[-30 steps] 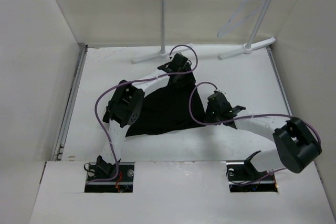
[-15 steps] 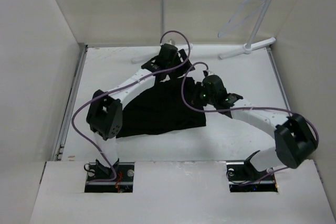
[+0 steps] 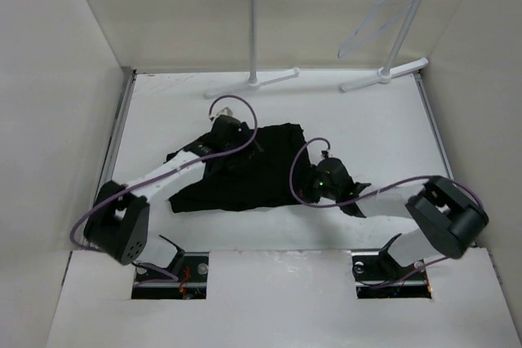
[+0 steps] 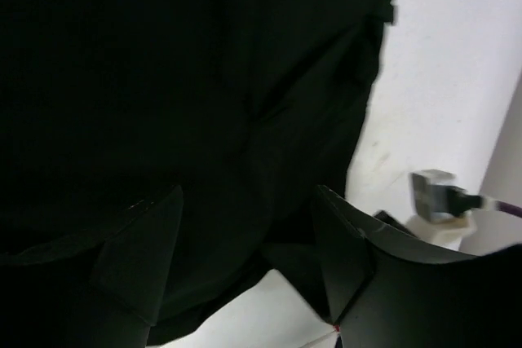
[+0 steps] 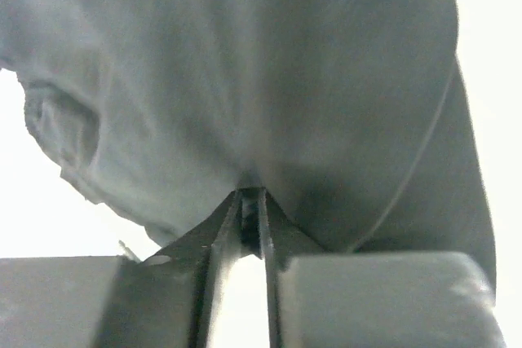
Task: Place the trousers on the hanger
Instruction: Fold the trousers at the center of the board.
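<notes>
The black trousers (image 3: pixel 249 177) lie in a crumpled heap on the middle of the white table. My left gripper (image 3: pixel 236 143) hovers over their far left part. In the left wrist view the left gripper (image 4: pixel 245 242) is open, its fingers spread over the dark fabric (image 4: pixel 163 79). My right gripper (image 3: pixel 310 185) is at the heap's right edge. In the right wrist view the right gripper (image 5: pixel 251 201) is shut on a fold of the trousers (image 5: pixel 245 63). The pale hanger (image 3: pixel 371 22) hangs on the rack's rail at the far right, away from both grippers.
The white garment rack (image 3: pixel 254 22) stands at the back, its feet (image 3: pixel 383 75) on the table's far edge. Pale walls enclose the left, right and back. The right arm's elbow (image 3: pixel 449 218) sits low at the near right.
The left gripper has come back from the far side toward the near side. The trousers stayed around the middle of the table. The left elbow swung down to the near left.
</notes>
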You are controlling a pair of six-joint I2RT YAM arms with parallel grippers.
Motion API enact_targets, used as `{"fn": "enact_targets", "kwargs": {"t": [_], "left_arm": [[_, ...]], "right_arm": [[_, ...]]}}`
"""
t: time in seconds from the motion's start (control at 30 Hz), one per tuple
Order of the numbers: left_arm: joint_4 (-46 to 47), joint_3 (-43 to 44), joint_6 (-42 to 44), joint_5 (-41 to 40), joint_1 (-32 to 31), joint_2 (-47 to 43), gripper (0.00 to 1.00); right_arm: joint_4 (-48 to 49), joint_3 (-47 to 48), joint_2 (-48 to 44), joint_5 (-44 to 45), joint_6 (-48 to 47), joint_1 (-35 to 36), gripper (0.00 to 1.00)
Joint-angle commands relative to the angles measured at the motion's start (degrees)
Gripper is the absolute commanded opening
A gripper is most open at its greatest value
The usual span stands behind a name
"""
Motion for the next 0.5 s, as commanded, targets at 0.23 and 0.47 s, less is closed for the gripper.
{"fn": "enact_targets", "kwargs": {"t": [0.23, 0.47], "left_arm": [[0.73, -21.94, -1.0, -2.95, 10.0, -22.8, 0.62], [-0.67, -32.23, -0.12, -0.48, 15.1, -30.09, 0.62]], "right_arm": [[-19.41, 12.35, -13.65, 5.82, -11.5, -3.11, 0.49], [-16.07, 30.18, 7.34, -1.04, -14.07, -12.78, 0.17]]}}
